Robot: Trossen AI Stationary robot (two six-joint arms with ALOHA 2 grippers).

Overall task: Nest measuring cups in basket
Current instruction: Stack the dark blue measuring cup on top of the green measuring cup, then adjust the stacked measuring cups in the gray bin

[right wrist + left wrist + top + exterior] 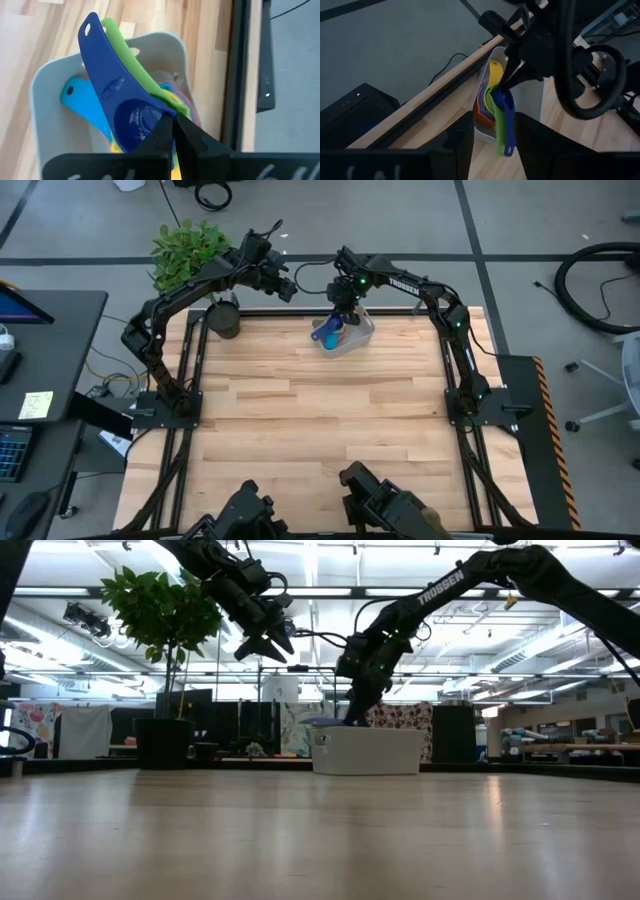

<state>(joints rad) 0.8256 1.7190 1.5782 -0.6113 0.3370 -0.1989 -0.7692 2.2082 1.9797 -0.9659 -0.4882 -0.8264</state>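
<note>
We note right gripper (173, 131) fingers pinching the glossy blue cup (131, 117) rim over the smooth pale basket (42, 105); left gripper (262, 643) raised, apparently spread.

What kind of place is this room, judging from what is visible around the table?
Probably a robotics lab or open workshop. The low view shows a large hall with an exposed ceiling of strip lights. Cables lie on the grey floor, and a desk with a laptop stands beside the wooden table.

A pale basket (367, 751) sits on the far side of the wooden tabletop (320, 840), near centre. The right gripper (352, 712) reaches down into it from one o'clock. The left gripper (262, 640) hangs in the air at the basket's ten o'clock. A potted plant (165, 615) stands at its nine o'clock.
</note>
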